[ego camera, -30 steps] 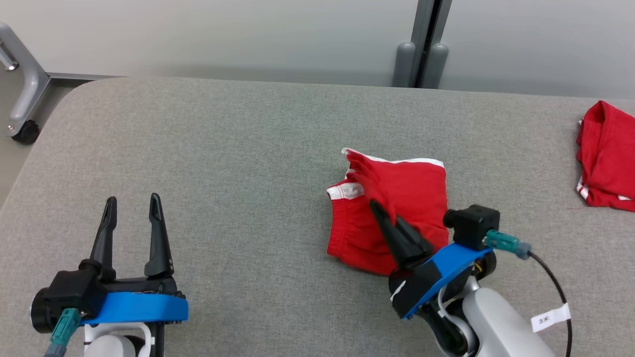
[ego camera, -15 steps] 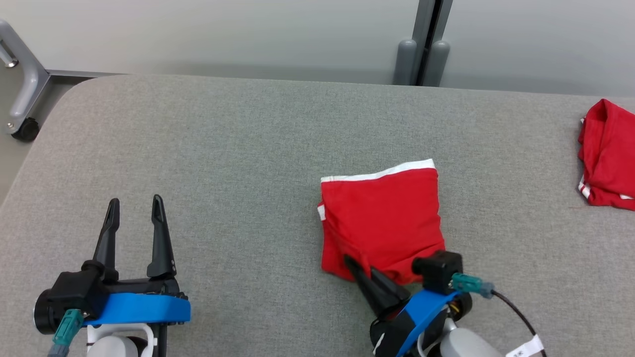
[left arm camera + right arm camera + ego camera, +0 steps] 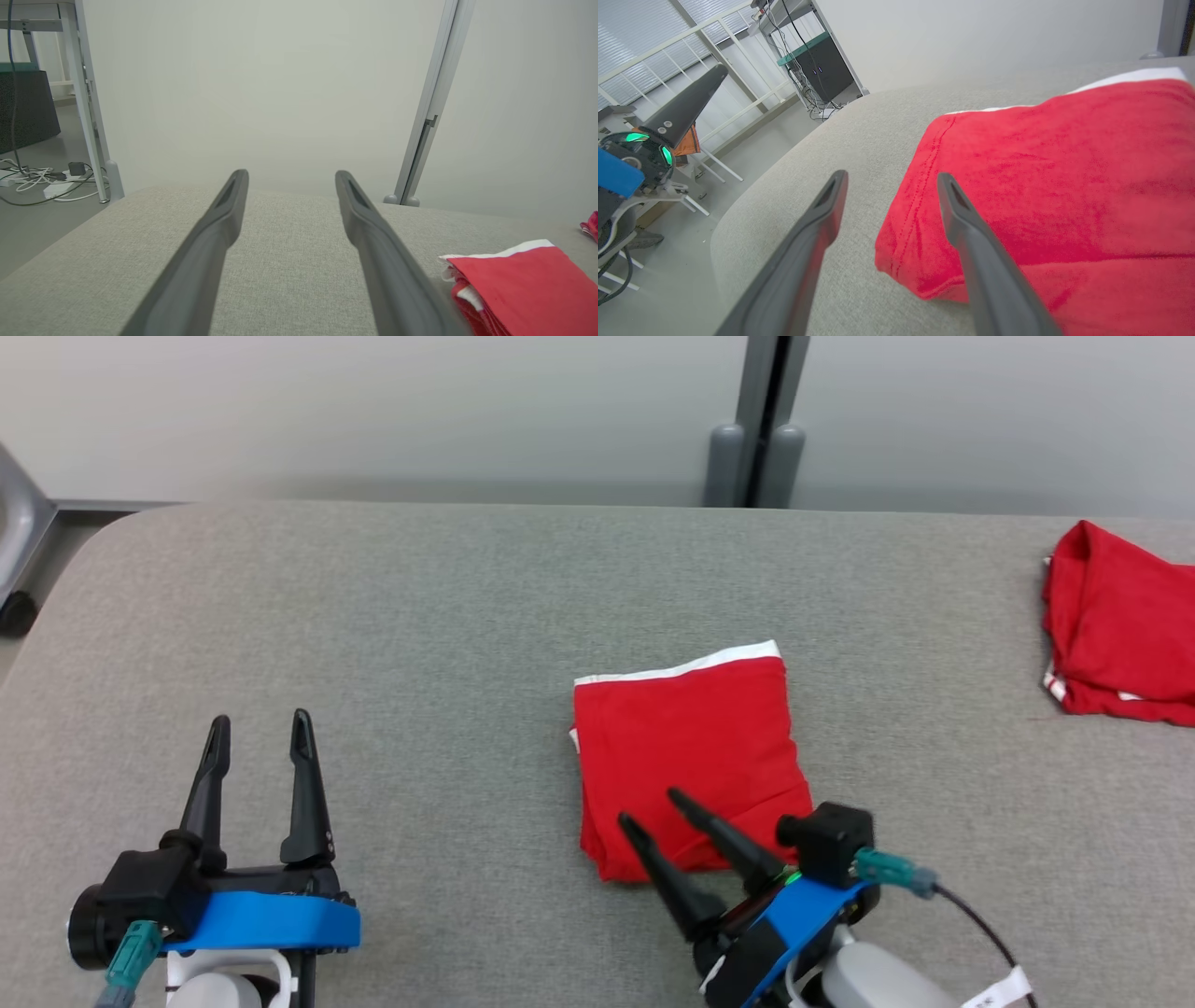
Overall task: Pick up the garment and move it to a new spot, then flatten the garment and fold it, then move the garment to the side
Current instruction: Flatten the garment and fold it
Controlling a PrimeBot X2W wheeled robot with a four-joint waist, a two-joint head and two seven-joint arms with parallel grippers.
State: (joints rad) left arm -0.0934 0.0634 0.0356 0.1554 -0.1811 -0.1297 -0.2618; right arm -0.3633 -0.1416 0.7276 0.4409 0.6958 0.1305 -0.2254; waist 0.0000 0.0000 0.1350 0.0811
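Nearest in, the right fingers (image 3: 665,875) stand spread wide and hold nothing, poised at the near left corner of the folded red cloth garment with the white waistband (image 3: 686,756). In the right wrist view one finger sits over red cloth and the other over bare surface; whether either touches the fabric, I cannot tell. Over on the left, the left fingers (image 3: 303,793) are spread as well, empty, well apart from the garment.

The garment lies in a neat squarish stack near the middle of the grey fabric-covered worktop (image 3: 373,616), white band along the far edge. The left wrist view shows layered edges on the stack's left side. It looks light, soft and floppy, so I judge it won't keep its shape if lifted by one corner: the layers would fall open. Best bet is a pinch through all the layers at a folded edge, by the stitched hem at the near left. Sliding it could work too, though the woven surface may drag on the cloth.

Further out to the right, a second red garment (image 3: 1111,644), folded, lies near the worktop's right end, well apart. That is the side space to mind. Between the two is bare worktop, with nothing in the way. Beyond stands a grey upright post (image 3: 756,467) with two rounded feet, against the pale wall (image 3: 373,411).
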